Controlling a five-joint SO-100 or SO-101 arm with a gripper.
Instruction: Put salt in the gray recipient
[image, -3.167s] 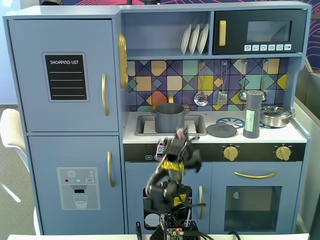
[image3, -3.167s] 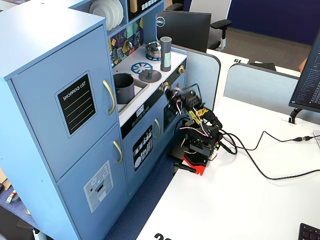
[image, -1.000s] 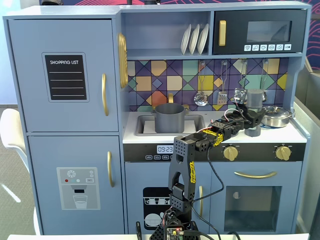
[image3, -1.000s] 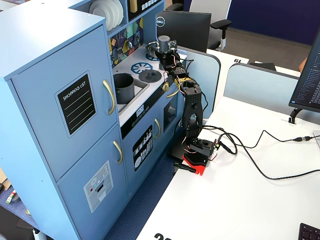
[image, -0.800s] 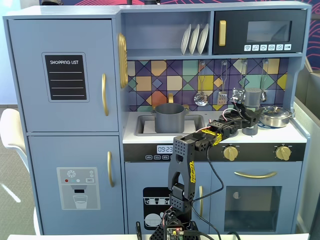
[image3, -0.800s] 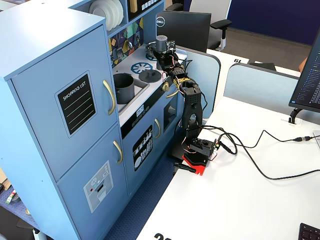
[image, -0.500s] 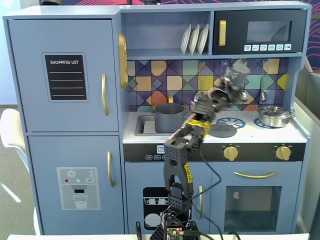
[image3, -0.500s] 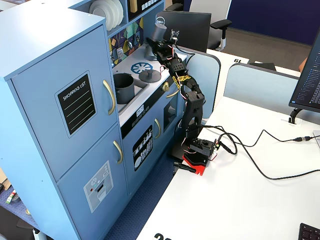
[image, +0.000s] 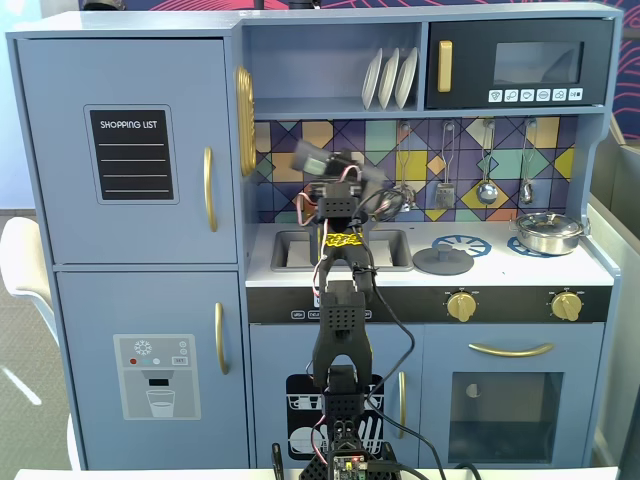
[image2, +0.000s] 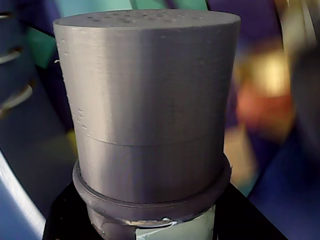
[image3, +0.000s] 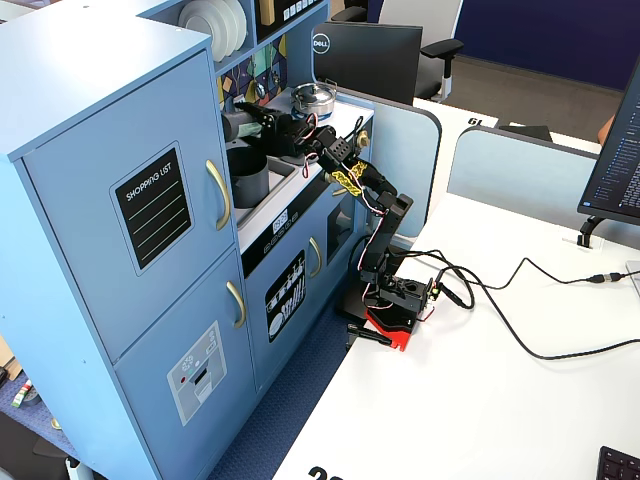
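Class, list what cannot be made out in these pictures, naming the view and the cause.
- Gray pot: hidden behind the arm in the front fixed view.
- Salt shaker: motion-blurred in that view.
- Shaker label: cut off by the wrist view's bottom edge.
- Gripper: too small and dark to read finger positions.

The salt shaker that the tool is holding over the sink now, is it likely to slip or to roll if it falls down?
The salt shaker looks like rigid plastic, so it should not bend in the tool. Its wall seems smooth apart from fine ridges, so it may slide a little while held tilted. Being a slim cylinder, it would probably roll if dropped on the counter, or tip easily when standing.
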